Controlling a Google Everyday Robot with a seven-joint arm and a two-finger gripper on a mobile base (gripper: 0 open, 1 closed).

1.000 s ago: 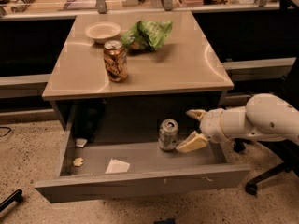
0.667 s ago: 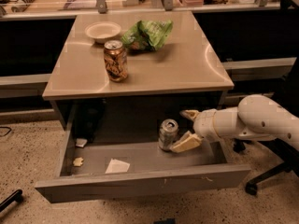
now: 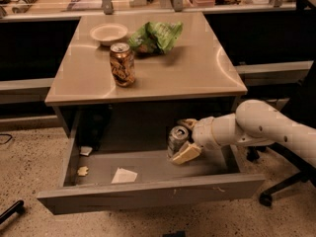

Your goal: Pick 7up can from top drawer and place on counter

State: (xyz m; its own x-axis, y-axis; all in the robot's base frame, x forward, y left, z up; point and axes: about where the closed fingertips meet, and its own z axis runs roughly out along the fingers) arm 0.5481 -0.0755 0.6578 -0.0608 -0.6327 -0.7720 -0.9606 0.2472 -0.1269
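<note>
Open top drawer (image 3: 148,194) under beige counter (image 3: 197,68), pincer (image 3: 180,141) straddling 7up can (image 3: 175,136), whether clenched unclear, arm (image 3: 266,128) cut off right.

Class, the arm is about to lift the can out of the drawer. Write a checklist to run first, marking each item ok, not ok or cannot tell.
1. top drawer pulled open: ok.
2. 7up can upright, in the drawer's right side: ok.
3. gripper down at the can: ok.
4. Hold on the can secure: cannot tell.
5. counter shows bare surface right of the brown patterned can: ok.
</note>
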